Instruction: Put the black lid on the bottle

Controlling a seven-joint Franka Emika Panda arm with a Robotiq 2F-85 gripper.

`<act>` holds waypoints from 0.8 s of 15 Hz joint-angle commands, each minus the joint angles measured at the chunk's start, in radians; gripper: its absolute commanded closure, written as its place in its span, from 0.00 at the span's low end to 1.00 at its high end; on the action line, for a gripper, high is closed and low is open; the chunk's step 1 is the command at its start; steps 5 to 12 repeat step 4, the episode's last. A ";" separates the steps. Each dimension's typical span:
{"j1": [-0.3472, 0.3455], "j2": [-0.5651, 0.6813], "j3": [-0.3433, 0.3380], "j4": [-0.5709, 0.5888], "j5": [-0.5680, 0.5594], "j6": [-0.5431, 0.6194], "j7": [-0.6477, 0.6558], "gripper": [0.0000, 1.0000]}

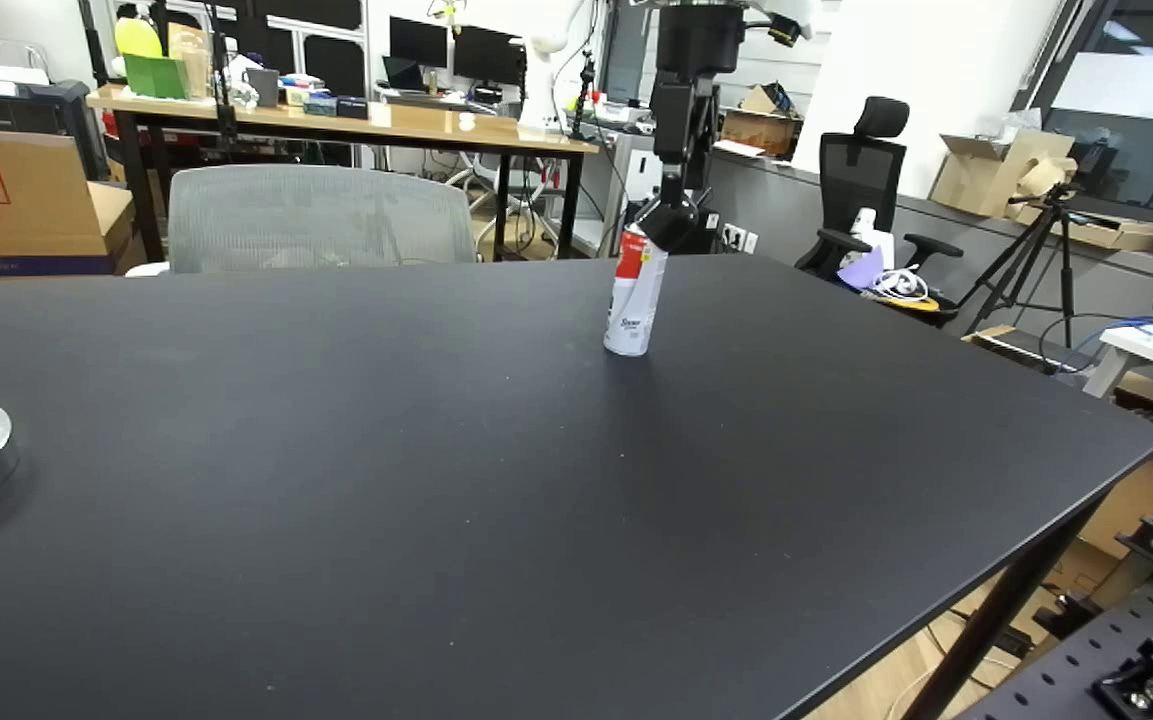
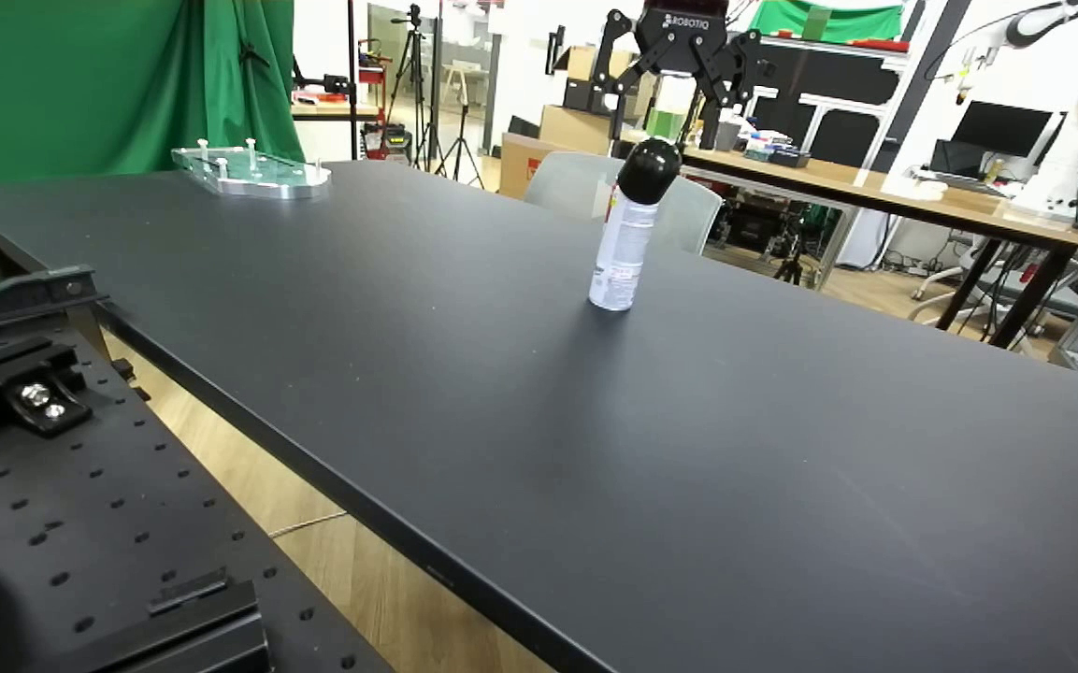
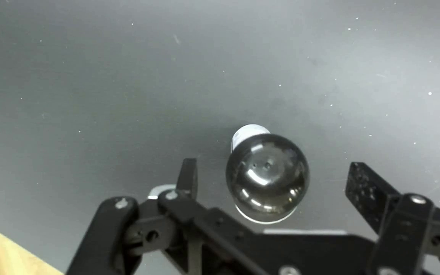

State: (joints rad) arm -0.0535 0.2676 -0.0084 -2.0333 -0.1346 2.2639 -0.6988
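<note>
Your gripper hangs spread, with a gap either side of the domed black lid in the wrist view. Lid sits atop the red-and-white bottle, apparently cocked; seating unclear. Judgement: centre over the bottle's axis, close lightly, level the lid, then press straight down so nothing topples
</note>
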 commanded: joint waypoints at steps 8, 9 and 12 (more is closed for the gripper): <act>-0.012 -0.078 0.015 -0.072 0.014 0.007 -0.019 0.00; -0.012 -0.078 0.015 -0.072 0.014 0.007 -0.019 0.00; -0.012 -0.078 0.015 -0.072 0.014 0.007 -0.019 0.00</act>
